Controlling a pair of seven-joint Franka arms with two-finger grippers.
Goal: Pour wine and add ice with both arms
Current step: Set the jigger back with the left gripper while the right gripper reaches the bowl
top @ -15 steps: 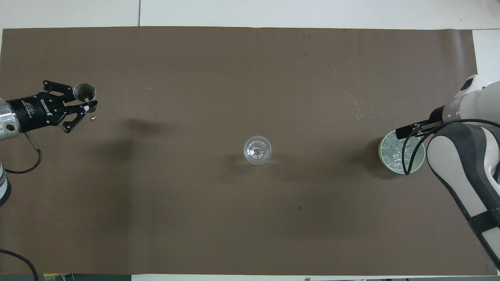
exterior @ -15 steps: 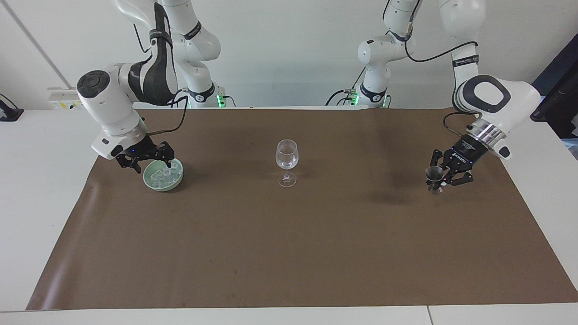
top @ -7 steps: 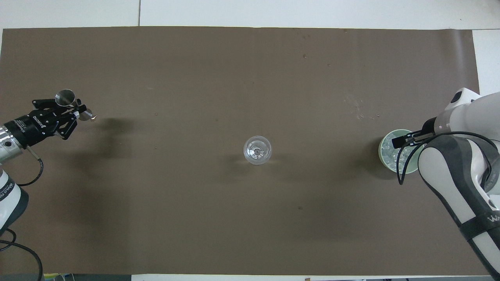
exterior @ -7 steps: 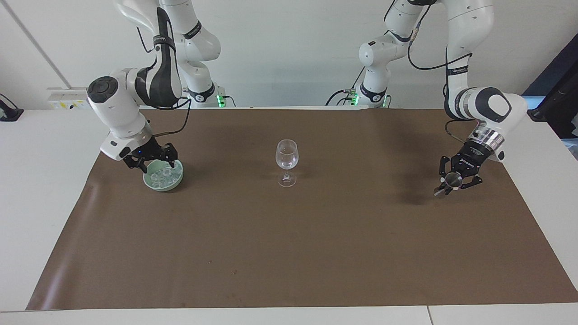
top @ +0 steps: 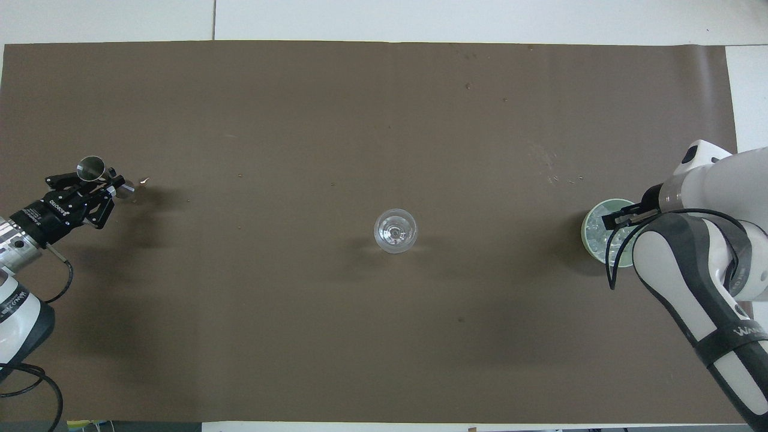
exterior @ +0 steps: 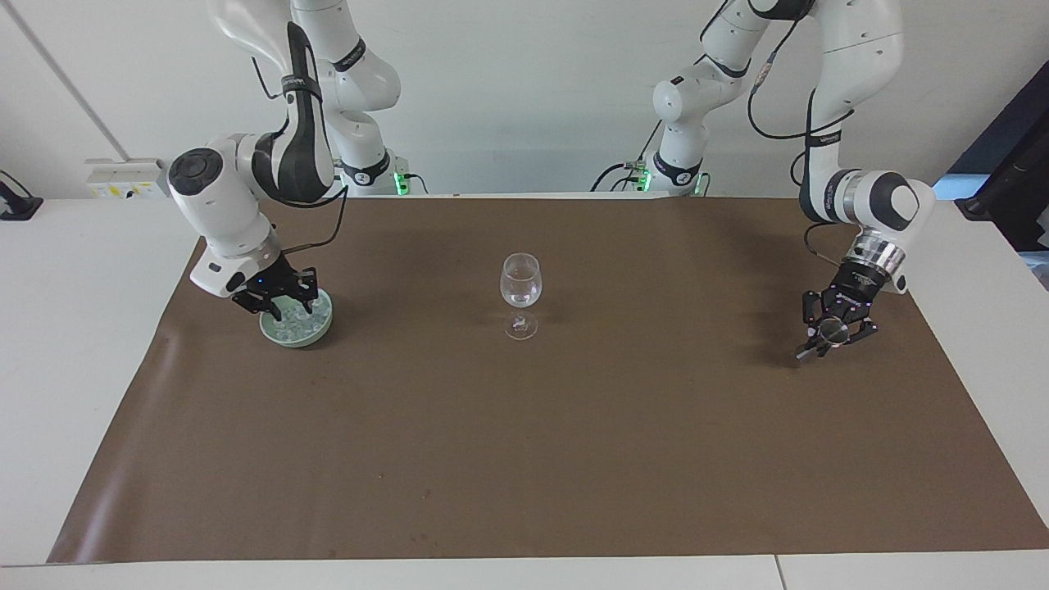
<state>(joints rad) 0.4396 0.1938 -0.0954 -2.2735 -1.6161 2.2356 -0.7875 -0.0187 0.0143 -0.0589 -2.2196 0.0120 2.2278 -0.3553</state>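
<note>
A wine glass (exterior: 520, 287) stands upright in the middle of the brown mat; it also shows in the overhead view (top: 395, 231). The wine in it is barely visible. A pale green bowl (exterior: 318, 333) holds a heap of ice (exterior: 297, 325) toward the right arm's end of the table. My right gripper (exterior: 283, 305) is open, its fingers above the ice in the bowl (top: 585, 237). My left gripper (exterior: 829, 332) is shut on a small metal jigger (top: 91, 167), held tilted just above the mat toward the left arm's end.
The brown mat (exterior: 524, 459) covers most of the white table (exterior: 74, 344). A dark monitor edge (exterior: 1016, 188) stands off the table at the left arm's end.
My left gripper has carried the jigger toward the left arm's end of the table, lower and more tilted. My right gripper has dropped lower over the bowl. The glass has not moved.
</note>
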